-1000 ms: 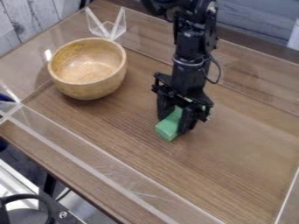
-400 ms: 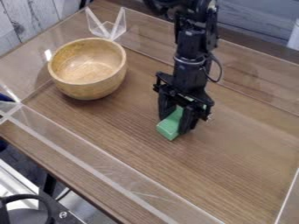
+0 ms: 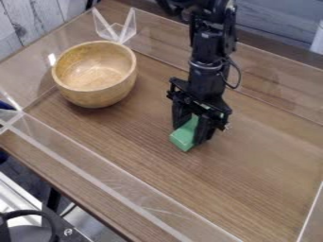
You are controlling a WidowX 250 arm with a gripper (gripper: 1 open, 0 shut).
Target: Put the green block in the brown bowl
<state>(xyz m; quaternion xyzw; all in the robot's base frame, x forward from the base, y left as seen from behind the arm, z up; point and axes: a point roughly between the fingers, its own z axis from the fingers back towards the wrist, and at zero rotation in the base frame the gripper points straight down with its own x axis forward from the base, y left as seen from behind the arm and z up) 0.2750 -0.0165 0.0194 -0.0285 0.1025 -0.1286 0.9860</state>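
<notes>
Arm shifted slightly right; hand (image 3: 195, 119) points down, shut on 1 green block (image 3: 186, 135).

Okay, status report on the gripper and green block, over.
Gripper shut on green block, low at the table. Brown bowl off to one side. Nothing seen between them.

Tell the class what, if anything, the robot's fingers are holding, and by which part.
The small bright green rectangular block, gripped around its upper end; the exact contact points are hidden.
</notes>
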